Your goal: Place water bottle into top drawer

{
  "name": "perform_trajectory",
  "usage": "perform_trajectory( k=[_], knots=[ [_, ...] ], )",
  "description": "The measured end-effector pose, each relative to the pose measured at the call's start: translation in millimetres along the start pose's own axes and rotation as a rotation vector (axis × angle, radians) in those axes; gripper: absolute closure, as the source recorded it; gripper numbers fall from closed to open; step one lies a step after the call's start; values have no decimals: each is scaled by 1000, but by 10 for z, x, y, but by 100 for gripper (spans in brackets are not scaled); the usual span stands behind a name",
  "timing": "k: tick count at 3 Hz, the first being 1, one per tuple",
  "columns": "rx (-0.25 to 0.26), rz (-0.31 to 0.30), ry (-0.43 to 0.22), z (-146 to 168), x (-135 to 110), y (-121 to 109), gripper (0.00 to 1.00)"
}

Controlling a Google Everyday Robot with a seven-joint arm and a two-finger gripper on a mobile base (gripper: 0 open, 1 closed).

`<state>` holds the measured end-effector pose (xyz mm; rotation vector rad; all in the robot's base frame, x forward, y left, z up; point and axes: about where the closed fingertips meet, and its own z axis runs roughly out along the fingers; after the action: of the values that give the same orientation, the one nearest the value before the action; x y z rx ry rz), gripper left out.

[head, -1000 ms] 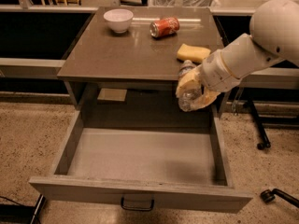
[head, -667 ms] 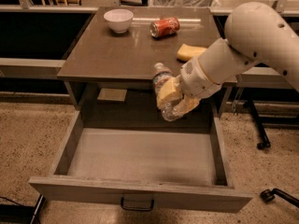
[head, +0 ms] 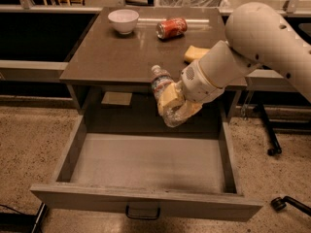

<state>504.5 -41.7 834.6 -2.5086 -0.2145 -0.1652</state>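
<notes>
I observe the gripper clamped on the water bottle (cap tilted up-left), held above the open top drawer, near its rear.

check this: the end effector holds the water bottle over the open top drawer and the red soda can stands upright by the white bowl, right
Not quite: the camera view shows the red soda can lying on its side by the white bowl, not upright. The end effector does hold the water bottle over the open top drawer.
</notes>
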Motion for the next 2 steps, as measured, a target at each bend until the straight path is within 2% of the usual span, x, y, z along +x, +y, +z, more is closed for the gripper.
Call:
perform_trajectory(
  k=[1, 2],
  knots=[
    [-28, -118, -77, 248, -248, 38, 100],
    [-75, -316, -179, 519, -527, 103, 100]
  ],
)
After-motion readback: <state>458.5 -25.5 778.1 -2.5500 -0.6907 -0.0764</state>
